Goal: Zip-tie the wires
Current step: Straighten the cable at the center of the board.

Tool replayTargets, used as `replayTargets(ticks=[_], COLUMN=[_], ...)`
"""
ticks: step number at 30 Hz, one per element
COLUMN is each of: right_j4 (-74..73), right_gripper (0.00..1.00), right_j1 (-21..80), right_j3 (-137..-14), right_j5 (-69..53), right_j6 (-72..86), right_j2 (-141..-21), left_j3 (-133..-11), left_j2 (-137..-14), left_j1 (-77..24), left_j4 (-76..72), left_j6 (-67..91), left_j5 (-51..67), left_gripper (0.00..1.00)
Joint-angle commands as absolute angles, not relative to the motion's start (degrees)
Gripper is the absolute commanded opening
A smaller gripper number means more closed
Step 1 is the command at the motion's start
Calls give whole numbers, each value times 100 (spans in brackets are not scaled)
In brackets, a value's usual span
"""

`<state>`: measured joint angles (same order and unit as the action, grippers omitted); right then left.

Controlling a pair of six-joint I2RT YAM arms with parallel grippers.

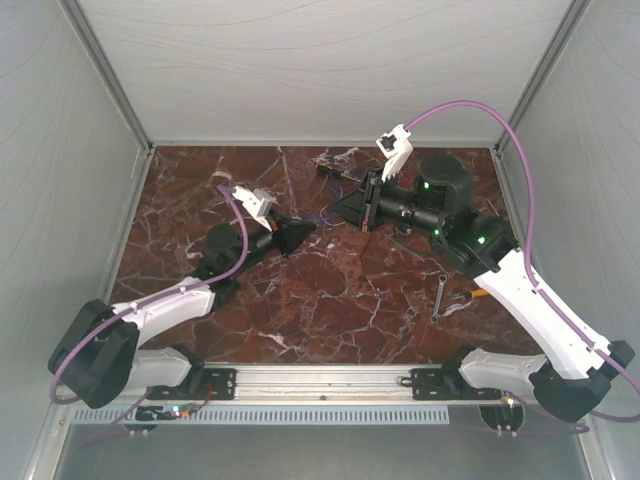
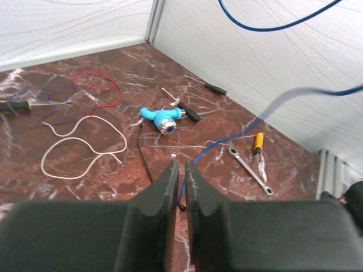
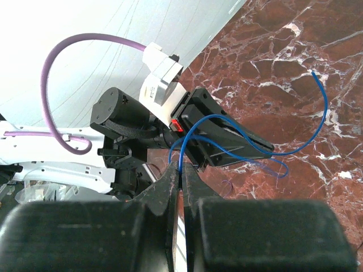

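The wires (image 2: pixel 108 120), thin white, red and purple loops, lie loose on the marble at the left of the left wrist view. A separate thin blue wire (image 2: pixel 218 144) runs up off the floor. Its dark end sits in the narrow gap of my left gripper (image 2: pixel 181 167), whose jaws stand slightly apart, wider than the wire. My right gripper (image 3: pixel 182 170) is shut on the same blue wire (image 3: pixel 317 113), which loops over the left gripper (image 3: pixel 266 150) just ahead. In the top view the left gripper (image 1: pixel 305 228) and right gripper (image 1: pixel 333 210) nearly meet at mid-table.
A light-blue tool (image 2: pixel 161 118) and a thin black strip (image 2: pixel 143 156) lie beyond the left jaws. A wrench (image 1: pixel 440 296) and an orange-handled screwdriver (image 1: pixel 480 294) lie at the right. Small black-handled tools (image 2: pixel 215 88) rest near the back wall. White walls enclose the table.
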<state>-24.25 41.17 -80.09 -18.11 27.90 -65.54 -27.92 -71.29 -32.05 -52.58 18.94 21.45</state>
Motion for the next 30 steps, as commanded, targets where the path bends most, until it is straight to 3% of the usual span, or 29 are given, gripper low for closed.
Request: replayTargets(ticks=[1,7,15,22,30], right_j4=[-2380,-2497,-3144,-3236,-2563], right_gripper=[0,0,0,0,0], right_j1=[4108,4113,4111,4150,4637], right_j3=[-8079,-8001,-7458,-6417,-5201], right_j5=[-1931,-1684,-470,-288,123], right_j6=[2817,2724,2573,2807,3098], right_j2=[-6364,-6263,-5964,-5788,-5945], left_j3=[-3060,-3066,-3012,-3110,-2551], left_j2=[-7169,-6907,-5627,-4578,-4033], left_j1=[-3234,-3232,-3233,-3237,-3250], left_j4=[-5593,-5033,-1972,332,743], left_j6=[1818,1930,2023,2365,3069], left_j5=[2158,2034,821,-93,-673], left_gripper=[0,0,0,0,0])
